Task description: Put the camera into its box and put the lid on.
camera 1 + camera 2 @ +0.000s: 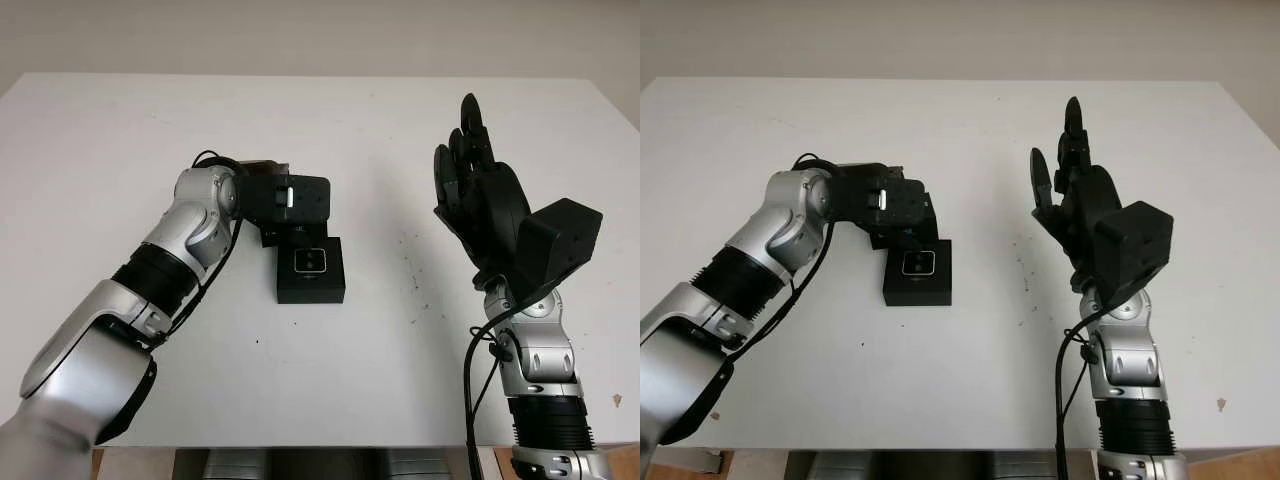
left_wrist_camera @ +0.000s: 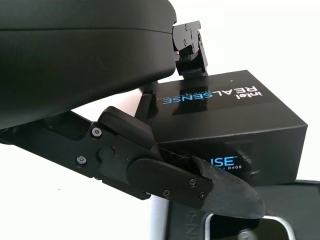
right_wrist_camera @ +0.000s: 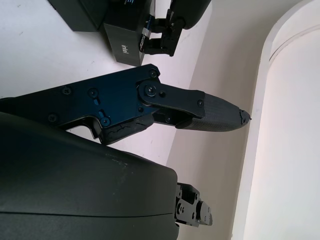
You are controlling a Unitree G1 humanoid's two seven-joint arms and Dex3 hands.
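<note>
My left hand (image 1: 285, 200) grips the RealSense box lid (image 2: 235, 120) at frame centre, just above the open box (image 1: 311, 271); the camera (image 1: 311, 261) lies inside. My right hand (image 1: 480, 195) is raised at right, open.

One bench (image 1: 400, 130), white.

One box (image 1: 311, 271), black and open, on the bench.

One camera (image 1: 311, 261), lying inside that box.

One lid (image 2: 235, 125), black with blue and white lettering, held by the left hand (image 1: 290, 200) just past the box.

Two hands: the left one closed around the lid, and the right hand (image 1: 480, 200) open, raised above the bench, well apart from the box.

Three fingers (image 1: 466, 140) counted on the right hand.
</note>
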